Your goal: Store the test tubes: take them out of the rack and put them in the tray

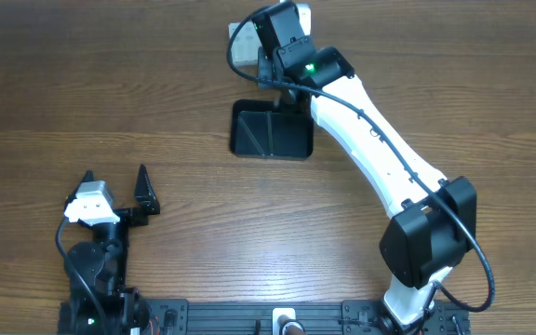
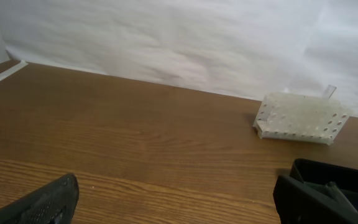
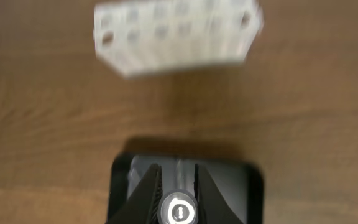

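Right wrist view: right gripper (image 3: 177, 173) clamping tube (image 3: 179, 212), seen end-on, hanging directly over tray (image 3: 253, 186). Rack (image 3: 176, 34) sitting just beyond tray. Upright tube (image 2: 330, 91) poking from rack, so at least one waiting. Left gripper (image 1: 115, 178) resting open, well apart from tray. Tray contents unclear. Task likely partway, this drop pending.
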Robot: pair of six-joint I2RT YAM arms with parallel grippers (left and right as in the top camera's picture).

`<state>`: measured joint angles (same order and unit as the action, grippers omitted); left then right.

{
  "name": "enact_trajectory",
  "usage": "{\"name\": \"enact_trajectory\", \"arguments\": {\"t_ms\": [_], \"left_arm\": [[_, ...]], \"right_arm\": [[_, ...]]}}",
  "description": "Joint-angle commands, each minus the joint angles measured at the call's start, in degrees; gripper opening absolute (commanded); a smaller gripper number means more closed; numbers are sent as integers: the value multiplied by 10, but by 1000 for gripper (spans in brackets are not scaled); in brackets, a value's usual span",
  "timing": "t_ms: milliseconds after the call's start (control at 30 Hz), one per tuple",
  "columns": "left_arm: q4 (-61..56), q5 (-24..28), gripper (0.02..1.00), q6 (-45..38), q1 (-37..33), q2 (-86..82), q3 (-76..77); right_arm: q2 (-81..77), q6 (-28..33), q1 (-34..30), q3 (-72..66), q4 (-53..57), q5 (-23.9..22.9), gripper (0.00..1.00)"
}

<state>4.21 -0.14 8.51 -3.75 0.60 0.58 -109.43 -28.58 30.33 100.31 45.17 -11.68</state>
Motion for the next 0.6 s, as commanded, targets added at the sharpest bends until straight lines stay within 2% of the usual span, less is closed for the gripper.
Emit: {"name": "enact_trajectory", "arguments": {"t_ms": [33, 267, 600], "left_arm": [[2, 7, 998, -10, 2, -4, -2], [2, 7, 998, -10, 2, -4, -2], [2, 7, 998, -10, 2, -4, -2]], "right_arm": [[17, -66, 9, 9, 46, 50, 51], [5, -68, 8, 9, 111, 63, 36], [-29, -67, 0, 9, 130, 59, 42]]}}
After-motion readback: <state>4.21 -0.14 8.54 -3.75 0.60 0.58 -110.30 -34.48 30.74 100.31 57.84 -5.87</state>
